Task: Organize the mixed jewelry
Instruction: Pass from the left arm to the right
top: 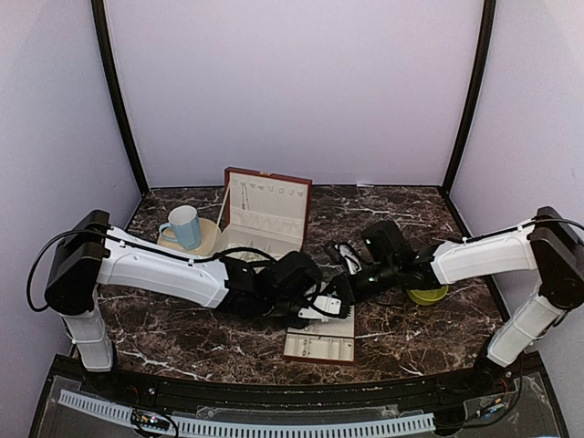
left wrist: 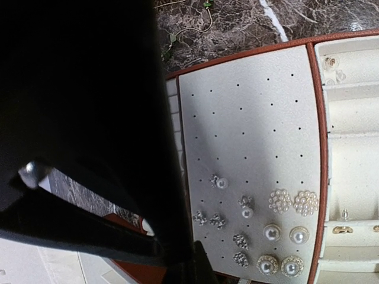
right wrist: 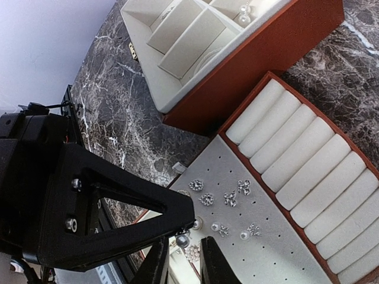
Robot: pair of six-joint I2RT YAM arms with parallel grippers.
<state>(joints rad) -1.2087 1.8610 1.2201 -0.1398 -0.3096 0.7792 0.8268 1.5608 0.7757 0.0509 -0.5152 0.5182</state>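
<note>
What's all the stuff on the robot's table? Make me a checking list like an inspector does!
Surface: dark marble table.
Job's things: pearl and sparkly studs pinned on a holed pad; a gold piece in a box slot.
Clutter: blue mug on a plate; yellow bowl; open box.
Claws: right claw has its fingers a little apart over the pad; left claw is beside it, almost shut.
Cables: black cables loop off both arms.
Surroundings: pale lilac walls, black corner poles.
</note>
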